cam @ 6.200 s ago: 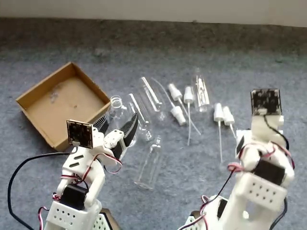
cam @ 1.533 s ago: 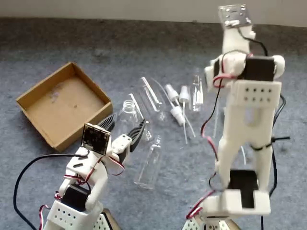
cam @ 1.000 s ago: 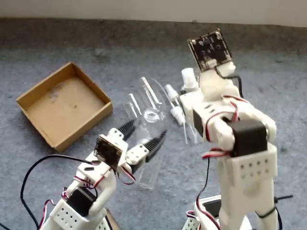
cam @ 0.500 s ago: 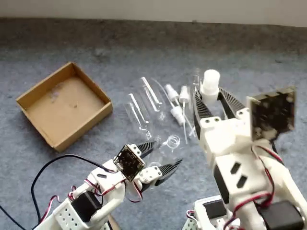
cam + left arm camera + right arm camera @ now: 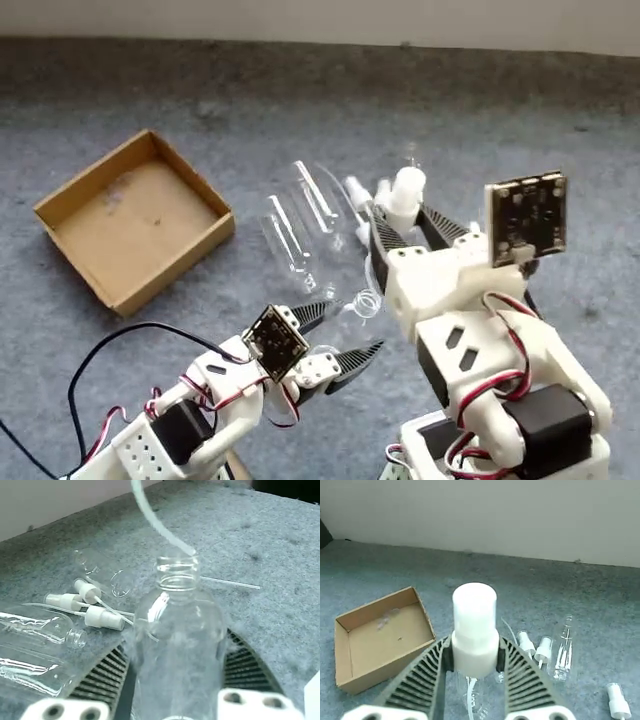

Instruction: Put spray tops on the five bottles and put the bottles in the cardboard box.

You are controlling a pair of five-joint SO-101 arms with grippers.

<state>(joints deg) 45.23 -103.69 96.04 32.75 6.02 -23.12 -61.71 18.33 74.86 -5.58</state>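
**A:** Which step are we on?

**B:** We are fitting a top, and we judge it to be the first, since none of the bottles has gone into the cardboard box. Our left gripper has its fingers pressed against both sides of a clear bottle, with the open mouth pointing away from the arm. Our right gripper pinches a spray top by its collar and holds it upright above and just beyond that mouth.

**A:** And the tube?

**B:** The tube curves down to the rim of the neck. We reckon the next move is to steer its tip into the opening and bring the top straight down until the collar meets the threads. Then we seat it with a push or a twist. The left fingers need to hold the bottle firmly, because clear plastic like this will likely slip or tilt under a sideways push.

**A:** What can't we make out?

**B:** We cannot tell whether the tube's tip is already inside the neck or only touching the rim. The left wrist view cuts off the lower part of the held bottle. In the high view our right arm covers part of the pile. We see the lying bottles and loose spray tops on the grey mat, but we cannot count all five. The tube is also too thin to follow from above.
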